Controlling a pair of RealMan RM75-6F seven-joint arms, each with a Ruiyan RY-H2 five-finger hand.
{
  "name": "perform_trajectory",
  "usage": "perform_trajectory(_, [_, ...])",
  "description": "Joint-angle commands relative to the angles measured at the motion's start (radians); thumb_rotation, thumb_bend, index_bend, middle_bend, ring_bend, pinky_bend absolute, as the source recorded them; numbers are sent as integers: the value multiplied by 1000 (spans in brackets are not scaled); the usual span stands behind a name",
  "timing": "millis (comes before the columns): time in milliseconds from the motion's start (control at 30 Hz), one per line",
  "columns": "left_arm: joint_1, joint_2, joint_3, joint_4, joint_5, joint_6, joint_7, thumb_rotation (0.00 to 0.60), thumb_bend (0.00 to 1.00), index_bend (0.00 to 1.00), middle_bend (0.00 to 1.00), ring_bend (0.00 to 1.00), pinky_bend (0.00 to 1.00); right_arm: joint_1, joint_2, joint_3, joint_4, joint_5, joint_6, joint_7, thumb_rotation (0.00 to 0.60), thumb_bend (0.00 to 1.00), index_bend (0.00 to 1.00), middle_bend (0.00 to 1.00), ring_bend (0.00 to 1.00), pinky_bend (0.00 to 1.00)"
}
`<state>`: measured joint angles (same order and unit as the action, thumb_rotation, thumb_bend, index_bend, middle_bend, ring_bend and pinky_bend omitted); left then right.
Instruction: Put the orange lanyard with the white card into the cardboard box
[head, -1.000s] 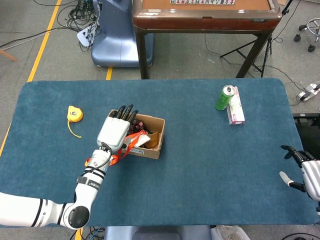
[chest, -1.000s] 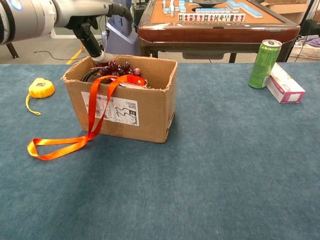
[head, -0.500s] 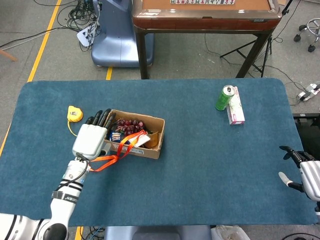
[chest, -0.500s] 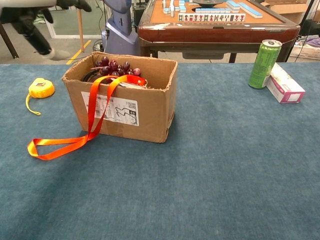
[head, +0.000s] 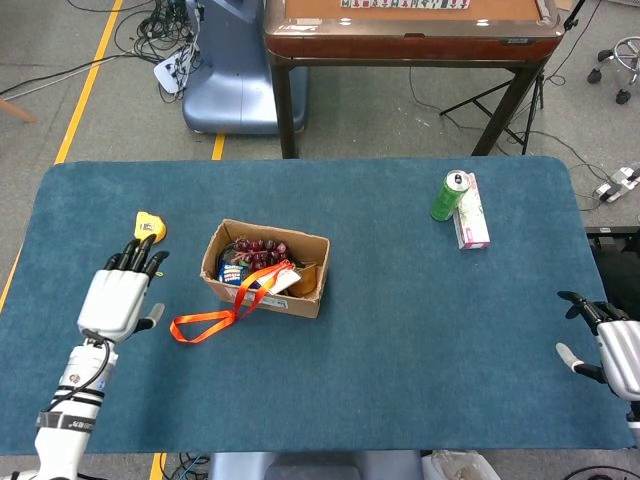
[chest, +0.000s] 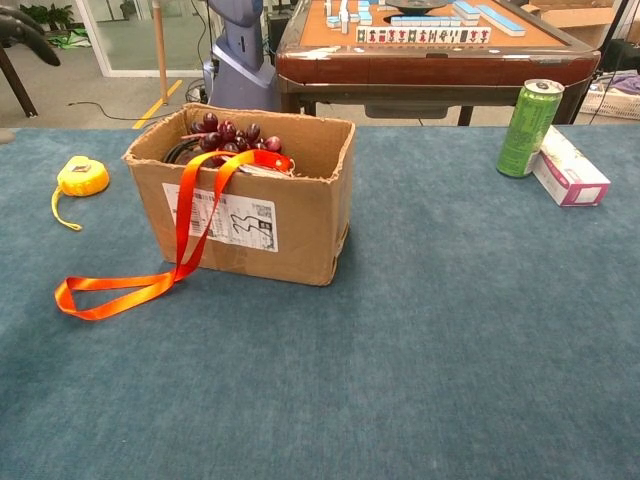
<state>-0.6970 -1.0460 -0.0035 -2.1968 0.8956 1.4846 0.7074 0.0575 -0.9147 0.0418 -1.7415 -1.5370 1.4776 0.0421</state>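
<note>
At the far left of the blue counter (head: 400, 330), the left robot hand (head: 118, 296) hovers released, fingers spread and holding nothing, its dark fingertips reaching toward a yellow tape measure (head: 149, 227) that lies just beyond them. In the chest view only a dark fingertip of that robot hand shows at the upper left corner.

Next comes the orange lanyard (chest: 178, 250): its loop lies flat on the counter to the left of the cardboard box (chest: 290, 225), and the strap climbs the box's front wall and goes over the rim. The white card (head: 284, 279) rests inside the box at the near edge, beside a bunch of dark red grapes (chest: 225, 133) and a dark cable.

Well to the right stand a green drink can (chest: 529, 128) and, touching it, a pink-and-white carton (chest: 569, 167) lying flat.

At the right edge, the right robot hand (head: 605, 345) hovers raised beside the counter, fingers apart and grasping nothing.
</note>
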Motion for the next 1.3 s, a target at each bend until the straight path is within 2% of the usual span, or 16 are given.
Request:
perform_trajectory(33, [39,-2,24,44,30,-22,-48,600,266,185,0,7,182,0,0,0,0,0,0,0,600,243,237,424,349,663])
perform_trajectory(367, [123,-67,37,202,73,-111,-201,600,260,234,0,7,182,-6,6,2,1,-1,13,15,600,243,238,424,348,663])
perform_trajectory(700, [162,-151,11,309,69,-170,-266,600,242,269,0,7,182,-7,6,3,2,0,15,15,600,243,237,424,348,663])
perform_trajectory(1067, [159,-245,-25,424,-1,-250,-241,600,227,286,0,7,182,-9,9,4,2,1,19,25,600,243,237,424,349,663])
perform_trajectory(1300, [160,-289,-35,467,-3,-285,-243,600,227,323,0,7,182,-10,10,3,3,-2,21,27,600,243,237,424,348,663])
